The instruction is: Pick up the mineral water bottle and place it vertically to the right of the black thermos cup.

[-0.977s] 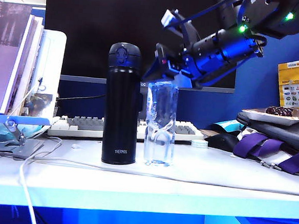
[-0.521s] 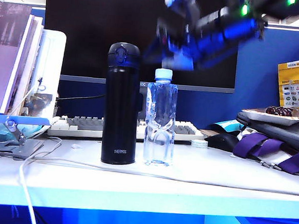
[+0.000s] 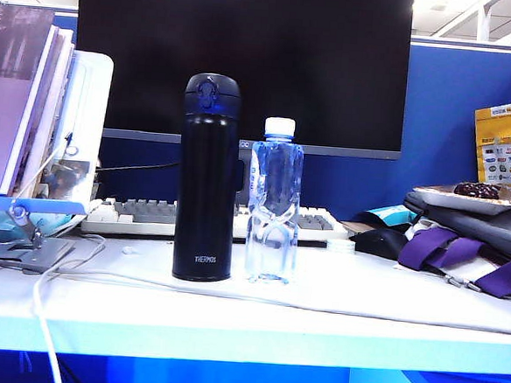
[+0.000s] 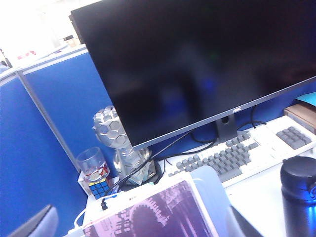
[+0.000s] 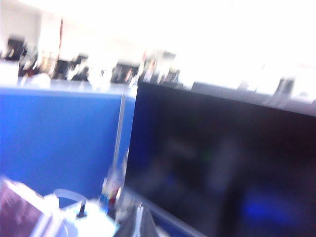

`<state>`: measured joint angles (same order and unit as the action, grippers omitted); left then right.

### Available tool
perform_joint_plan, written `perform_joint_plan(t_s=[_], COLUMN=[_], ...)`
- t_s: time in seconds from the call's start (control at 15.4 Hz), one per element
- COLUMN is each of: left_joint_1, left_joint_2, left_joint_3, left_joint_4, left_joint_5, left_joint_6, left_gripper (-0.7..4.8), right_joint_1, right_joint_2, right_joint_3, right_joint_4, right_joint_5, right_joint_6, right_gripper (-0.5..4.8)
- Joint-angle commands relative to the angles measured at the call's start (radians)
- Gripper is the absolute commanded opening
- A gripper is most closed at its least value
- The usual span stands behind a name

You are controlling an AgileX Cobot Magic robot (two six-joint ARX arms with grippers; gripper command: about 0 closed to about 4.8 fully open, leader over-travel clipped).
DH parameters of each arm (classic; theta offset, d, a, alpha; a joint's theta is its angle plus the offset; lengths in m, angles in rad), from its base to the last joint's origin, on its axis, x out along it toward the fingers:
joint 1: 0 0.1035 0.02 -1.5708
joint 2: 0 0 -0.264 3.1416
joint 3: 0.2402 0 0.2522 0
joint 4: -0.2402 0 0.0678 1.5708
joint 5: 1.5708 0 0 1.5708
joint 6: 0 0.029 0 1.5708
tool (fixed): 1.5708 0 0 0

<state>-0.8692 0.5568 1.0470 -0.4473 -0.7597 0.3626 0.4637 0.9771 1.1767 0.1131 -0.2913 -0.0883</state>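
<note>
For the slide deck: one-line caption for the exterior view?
Mineral water bottle standing upright just right of the black thermos cup on the desk; neither gripper in view.

The right gripper, which was hanging just over the cap of the mineral water bottle [image 3: 273, 212] beside the black thermos cup [image 3: 207, 178], is now rising out of the exterior view, leaving the bottle below it

A white bench [image 3: 387, 323] carries a grey-keyed keyboard [image 3: 140, 214] before a large dark monitor [image 3: 238, 59]. Blue partition walls [image 3: 462, 127] stand behind. Books [image 3: 25, 105] lean at one end; bright ceiling light shows above.
</note>
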Motion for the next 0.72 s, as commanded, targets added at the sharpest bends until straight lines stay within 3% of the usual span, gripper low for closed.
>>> perform_joint_plan(t_s=[0.07, 0.46, 0.59, 0.72], left_joint_1=[0.000, 0.000, 0.000, 0.000], left_joint_2=[0.000, 0.000, 0.000, 0.000], left_joint_3=[0.002, 0.002, 0.002, 0.002], left_joint_4=[0.007, 0.008, 0.007, 0.007], left_joint_5=[0.004, 0.004, 0.004, 0.004], left_joint_6=[-0.003, -0.003, -0.003, -0.003], left_gripper=[4.79, 4.79, 4.79, 4.79], right_joint_1=[0.000, -0.029, -0.127, -0.266], right_joint_2=[-0.118, -0.251, -0.267, -0.286], right_joint_3=[0.003, -0.001, -0.061, -0.229], right_joint_4=[-0.161, -0.352, -0.344, -0.224], right_joint_5=[0.058, 0.158, 0.154, 0.082], right_joint_6=[-0.025, -0.056, -0.055, -0.027], right_gripper=[-0.01, -0.01, -0.01, -0.01])
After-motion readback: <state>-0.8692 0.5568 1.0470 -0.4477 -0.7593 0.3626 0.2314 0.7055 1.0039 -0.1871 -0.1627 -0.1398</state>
